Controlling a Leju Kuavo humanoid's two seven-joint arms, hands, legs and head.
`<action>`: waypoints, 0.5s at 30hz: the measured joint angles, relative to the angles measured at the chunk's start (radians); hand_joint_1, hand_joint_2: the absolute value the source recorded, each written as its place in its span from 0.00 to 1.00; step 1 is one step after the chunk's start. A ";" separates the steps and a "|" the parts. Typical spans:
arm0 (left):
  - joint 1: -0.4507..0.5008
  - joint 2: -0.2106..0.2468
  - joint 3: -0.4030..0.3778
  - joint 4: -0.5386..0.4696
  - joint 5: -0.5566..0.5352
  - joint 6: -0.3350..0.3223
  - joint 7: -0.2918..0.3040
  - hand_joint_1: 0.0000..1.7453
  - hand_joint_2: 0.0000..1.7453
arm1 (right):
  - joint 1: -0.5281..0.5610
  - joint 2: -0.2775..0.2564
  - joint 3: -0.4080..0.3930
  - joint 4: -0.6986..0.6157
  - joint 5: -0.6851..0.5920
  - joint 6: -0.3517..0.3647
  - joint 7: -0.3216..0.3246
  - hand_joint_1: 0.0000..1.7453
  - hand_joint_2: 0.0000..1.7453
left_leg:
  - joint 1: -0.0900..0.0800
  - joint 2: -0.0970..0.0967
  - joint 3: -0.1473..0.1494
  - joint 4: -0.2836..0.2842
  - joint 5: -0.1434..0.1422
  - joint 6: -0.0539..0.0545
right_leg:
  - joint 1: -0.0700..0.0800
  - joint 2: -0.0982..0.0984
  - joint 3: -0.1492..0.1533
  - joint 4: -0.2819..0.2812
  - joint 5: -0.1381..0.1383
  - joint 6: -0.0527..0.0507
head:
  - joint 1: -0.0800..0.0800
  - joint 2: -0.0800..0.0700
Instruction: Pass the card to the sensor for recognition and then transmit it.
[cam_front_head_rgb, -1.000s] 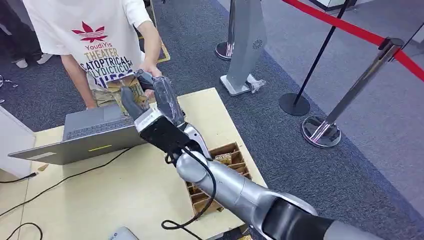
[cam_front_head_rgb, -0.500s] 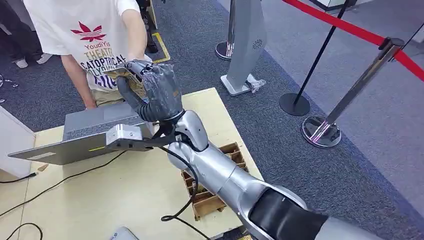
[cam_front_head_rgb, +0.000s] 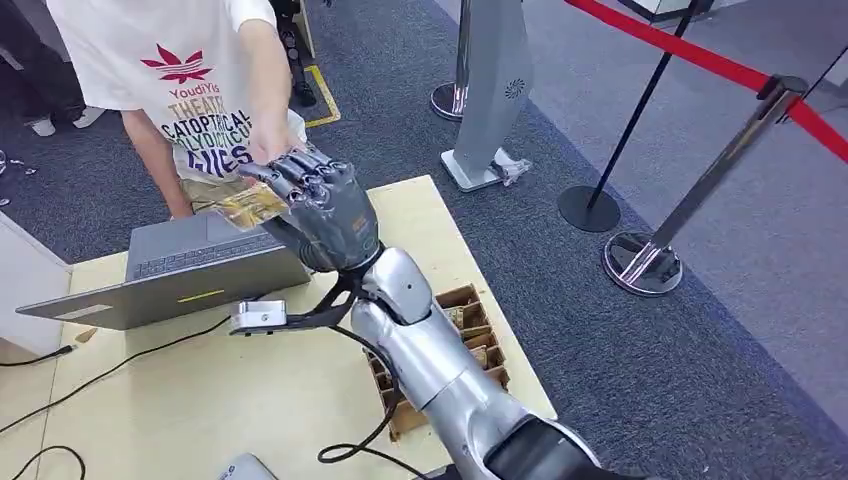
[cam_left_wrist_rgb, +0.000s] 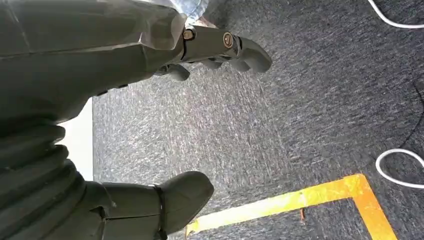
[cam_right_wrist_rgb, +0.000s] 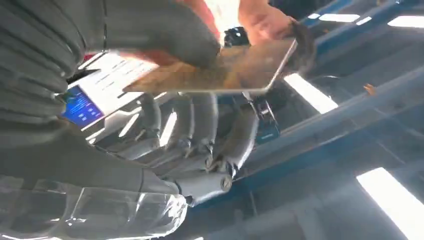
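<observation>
Gold-brown flat card is sitting pinched in the right hand, raised above the grey laptop toward a person's hand; a loose pinch is risking a drop during handover, while the left hand is hanging empty, fingers apart

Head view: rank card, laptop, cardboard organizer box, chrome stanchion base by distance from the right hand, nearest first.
1. card: held in the right hand, person's hand at it too.
2. laptop: on the table, just below the hand, to its left.
3. cardboard organizer box: table's right edge, beside the forearm.
4. chrome stanchion base: on the carpet, far right.
</observation>
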 joint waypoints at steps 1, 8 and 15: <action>0.001 0.001 0.000 0.000 0.002 0.000 0.000 0.00 1.00 | 0.006 0.002 -0.007 0.001 0.006 0.000 -0.002 0.00 1.00 | 0.000 0.000 0.000 0.000 0.000 0.000 | 0.000 0.000 0.000 0.000 0.000 0.000 | 0.000 0.000; 0.004 0.006 0.000 0.000 0.016 0.005 0.000 0.00 1.00 | 0.025 0.006 -0.037 0.009 0.030 0.000 -0.005 0.00 1.00 | 0.000 0.000 0.000 0.000 0.000 0.000 | 0.000 0.000 0.000 0.000 0.000 0.000 | 0.000 0.000; 0.004 0.006 0.000 0.000 0.019 0.007 0.000 0.00 1.00 | 0.028 0.007 -0.054 0.020 0.023 0.000 -0.008 0.00 1.00 | 0.000 0.000 0.000 0.000 0.000 0.000 | 0.000 0.000 0.000 0.000 0.000 0.000 | 0.000 0.000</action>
